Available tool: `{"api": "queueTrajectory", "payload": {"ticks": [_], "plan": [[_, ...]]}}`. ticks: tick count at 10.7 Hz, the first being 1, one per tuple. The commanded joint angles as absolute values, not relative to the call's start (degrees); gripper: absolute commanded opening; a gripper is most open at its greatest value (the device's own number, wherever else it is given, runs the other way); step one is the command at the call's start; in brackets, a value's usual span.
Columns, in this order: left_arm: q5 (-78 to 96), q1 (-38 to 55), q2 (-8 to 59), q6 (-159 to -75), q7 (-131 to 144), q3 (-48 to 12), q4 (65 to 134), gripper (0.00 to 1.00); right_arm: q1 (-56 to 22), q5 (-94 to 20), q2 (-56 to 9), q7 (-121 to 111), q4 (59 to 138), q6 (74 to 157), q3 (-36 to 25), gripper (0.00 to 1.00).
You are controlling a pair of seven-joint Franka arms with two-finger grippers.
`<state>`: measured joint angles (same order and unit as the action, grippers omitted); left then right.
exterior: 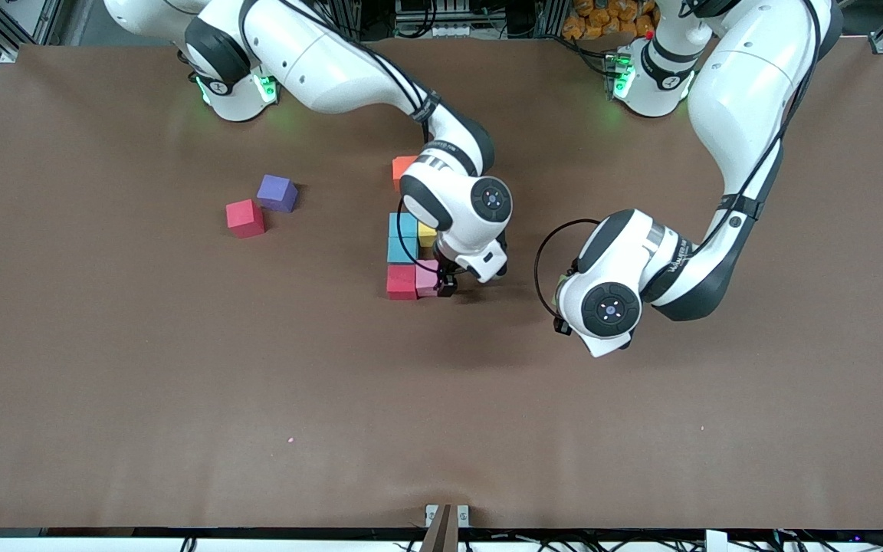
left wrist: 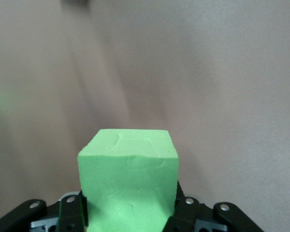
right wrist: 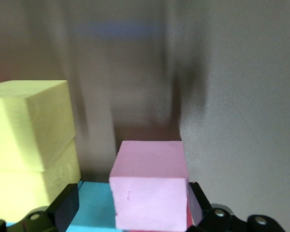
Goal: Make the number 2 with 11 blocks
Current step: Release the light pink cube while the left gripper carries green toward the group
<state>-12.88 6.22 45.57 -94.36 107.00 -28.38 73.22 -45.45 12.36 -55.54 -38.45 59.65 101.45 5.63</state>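
Note:
A cluster of blocks lies mid-table: an orange block (exterior: 402, 168) farthest from the front camera, two light blue blocks (exterior: 402, 237), a yellow block (exterior: 427, 234), then a red block (exterior: 402, 282) with a pink block (exterior: 427, 277) beside it. My right gripper (exterior: 445, 285) stands open around that pink block (right wrist: 150, 183), with a gap on one side; the right hand hides part of the cluster. Yellow blocks (right wrist: 29, 145) and a light blue block (right wrist: 94, 205) show beside it. My left gripper (exterior: 562, 326) hovers over bare table toward the left arm's end, shut (left wrist: 128, 212) on a green block (left wrist: 128, 179).
A loose red block (exterior: 245, 218) and a purple cube (exterior: 277, 192) lie close together toward the right arm's end of the brown table (exterior: 181, 383). The right arm's elbow and forearm reach over the table above the cluster.

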Motion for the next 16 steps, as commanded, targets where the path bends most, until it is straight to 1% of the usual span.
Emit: {"api": "queueTrajectory", "payload": {"ticks": [1,3,6,8,9,11,13,14,16], "plan": [[-11.1,6.0,44.7,-95.4,109.2,-28.5,75.5,0.23,-45.7,11.3,-53.0,-37.8,59.9,98.7,5.4,1.0],[-11.1,5.9,44.5,-96.4,109.4,-28.5,76.6,0.23,-44.7,10.9,-51.0,-37.9,59.9,96.6,5.4,1.0],[-11.2,5.8,44.0,-99.7,113.0,-29.8,79.5,0.23,-38.9,8.5,-47.7,-38.3,59.9,93.0,5.5,1.0],[-12.1,5.7,43.2,-103.2,116.7,-31.2,81.6,0.23,-34.9,7.4,-45.0,-38.5,59.9,92.3,5.6,1.0],[-12.0,5.7,43.2,-103.8,117.2,-31.3,82.0,0.23,-32.9,4.8,-43.5,-38.6,59.9,90.9,5.6,1.0],[-12.0,5.7,43.2,-107.7,122.6,-32.2,83.9,0.23,-28.7,2.2,-40.4,-40.6,59.9,86.7,5.5,1.0],[-12.1,6.9,43.2,-111.6,127.4,-32.6,86.0,0.23,-26.5,2.4,-36.2,-40.8,59.9,81.7,4.9,1.0],[-12.2,8.1,43.4,-112.6,129.0,-32.5,86.0,0.23,-24.7,3.3,-35.5,-40.7,60.0,80.1,4.7,1.0],[-12.2,10.0,43.9,-115.0,132.2,-32.3,86.1,0.23,-18.1,3.4,-35.2,-41.2,60.1,78.8,4.3,1.0]]}}
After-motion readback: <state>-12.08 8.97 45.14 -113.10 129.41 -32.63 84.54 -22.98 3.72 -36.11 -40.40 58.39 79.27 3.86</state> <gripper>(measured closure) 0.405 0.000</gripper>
